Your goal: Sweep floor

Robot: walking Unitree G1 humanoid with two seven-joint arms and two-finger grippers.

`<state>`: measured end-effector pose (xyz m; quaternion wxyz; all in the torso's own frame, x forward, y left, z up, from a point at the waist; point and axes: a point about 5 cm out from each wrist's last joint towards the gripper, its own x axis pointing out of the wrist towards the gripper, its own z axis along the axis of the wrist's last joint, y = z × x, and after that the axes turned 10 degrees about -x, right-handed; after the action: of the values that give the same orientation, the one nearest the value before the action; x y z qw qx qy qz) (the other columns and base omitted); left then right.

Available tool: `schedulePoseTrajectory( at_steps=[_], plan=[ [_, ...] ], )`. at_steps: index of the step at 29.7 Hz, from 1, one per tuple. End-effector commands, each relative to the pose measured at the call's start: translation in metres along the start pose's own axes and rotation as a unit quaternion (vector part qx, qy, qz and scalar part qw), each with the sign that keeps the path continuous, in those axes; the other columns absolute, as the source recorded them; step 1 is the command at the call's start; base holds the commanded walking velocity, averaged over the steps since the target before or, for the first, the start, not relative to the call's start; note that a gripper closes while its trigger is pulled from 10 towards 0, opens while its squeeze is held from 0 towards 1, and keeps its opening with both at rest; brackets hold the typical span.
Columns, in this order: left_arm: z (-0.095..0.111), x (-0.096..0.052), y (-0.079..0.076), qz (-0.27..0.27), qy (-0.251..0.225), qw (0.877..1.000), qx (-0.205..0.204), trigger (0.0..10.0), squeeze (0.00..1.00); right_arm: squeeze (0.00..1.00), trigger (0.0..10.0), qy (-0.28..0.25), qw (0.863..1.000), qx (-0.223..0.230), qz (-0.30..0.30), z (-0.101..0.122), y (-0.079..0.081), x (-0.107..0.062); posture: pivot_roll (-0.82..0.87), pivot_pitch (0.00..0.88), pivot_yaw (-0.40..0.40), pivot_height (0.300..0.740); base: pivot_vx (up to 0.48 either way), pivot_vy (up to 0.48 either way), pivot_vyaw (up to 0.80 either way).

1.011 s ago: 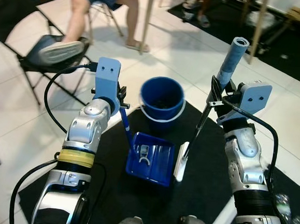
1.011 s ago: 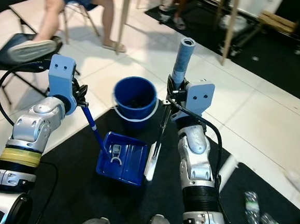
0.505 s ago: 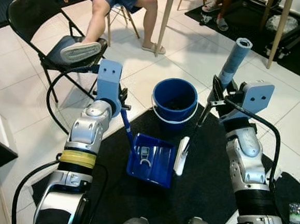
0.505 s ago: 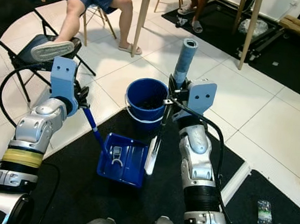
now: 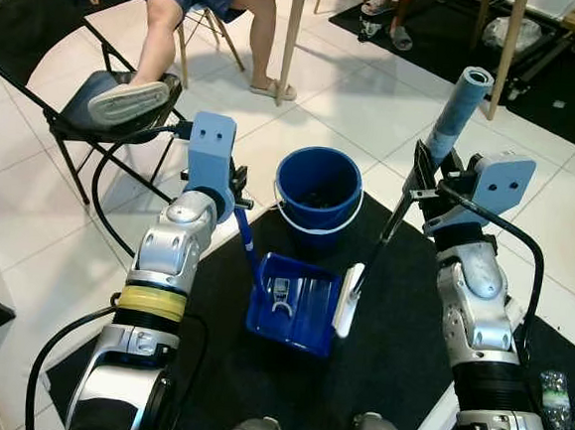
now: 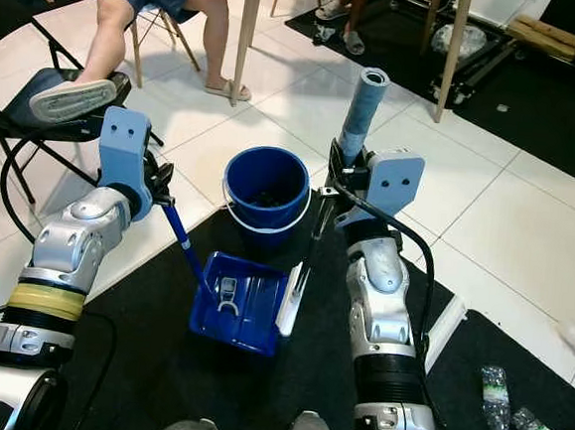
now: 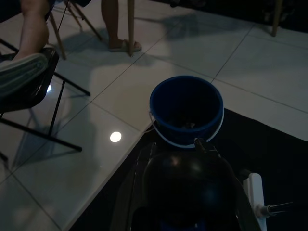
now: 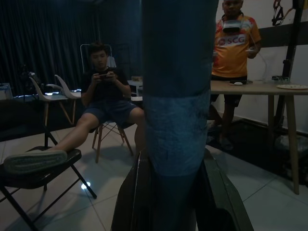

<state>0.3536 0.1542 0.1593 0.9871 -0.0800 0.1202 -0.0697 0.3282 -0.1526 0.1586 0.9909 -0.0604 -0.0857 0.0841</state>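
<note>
My left gripper (image 5: 236,205) is shut on the blue stick handle of a blue dustpan (image 5: 295,310), which rests on the black mat with a small pale item in it. Just beyond the pan stands a blue bucket (image 5: 316,190) with dark debris inside; it also appears in the left wrist view as bucket (image 7: 186,108). My right gripper (image 5: 419,182) is shut on the broom handle (image 8: 175,110), whose grey-blue grip points up. The broom's white head (image 5: 347,300) touches the dustpan's right side.
A person sits at the far left with one foot (image 5: 127,101) on a black folding chair (image 5: 37,41). Wooden table legs (image 5: 293,26) stand behind the bucket. The black mat (image 5: 396,353) borders white tiles. Plastic bottles (image 6: 497,403) lie at the right.
The whole picture has shifted as the camera moved. Both grippers keep their holds, and the dustpan, broom and bucket stay in the same arrangement.
</note>
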Motion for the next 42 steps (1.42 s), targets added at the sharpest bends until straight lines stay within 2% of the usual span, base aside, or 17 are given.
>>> schedulePoseTrajectory(
  at_steps=[1,30,35,42],
  plan=[
    [0.0149,-0.0004,-0.0021,-0.013,-0.037,0.999,0.005,10.0,0.00,0.00,10.0,-0.027,1.000,0.001,-0.001,0.0111,-0.0004,0.0041,0.03,0.057,0.043,0.740,0.480,0.000,0.00],
    [0.0153,0.0027,0.0009,-0.003,-0.036,0.999,0.006,10.0,0.00,0.00,10.0,-0.029,1.000,-0.002,-0.004,0.0125,-0.0039,0.0046,0.03,0.056,0.044,0.740,0.450,0.000,0.00],
    [0.0138,0.0031,0.0007,-0.002,-0.033,0.999,0.006,10.0,0.00,0.00,10.0,-0.028,1.000,-0.002,-0.004,0.0115,-0.0041,0.0043,0.03,0.051,0.042,0.740,0.323,0.000,0.00],
    [0.0118,0.0041,0.0001,-0.003,-0.028,1.000,0.008,10.0,0.00,0.00,10.0,-0.026,1.000,0.006,-0.009,0.0099,-0.0075,0.0041,0.03,0.049,0.041,0.740,0.000,0.000,0.00]
  ],
)
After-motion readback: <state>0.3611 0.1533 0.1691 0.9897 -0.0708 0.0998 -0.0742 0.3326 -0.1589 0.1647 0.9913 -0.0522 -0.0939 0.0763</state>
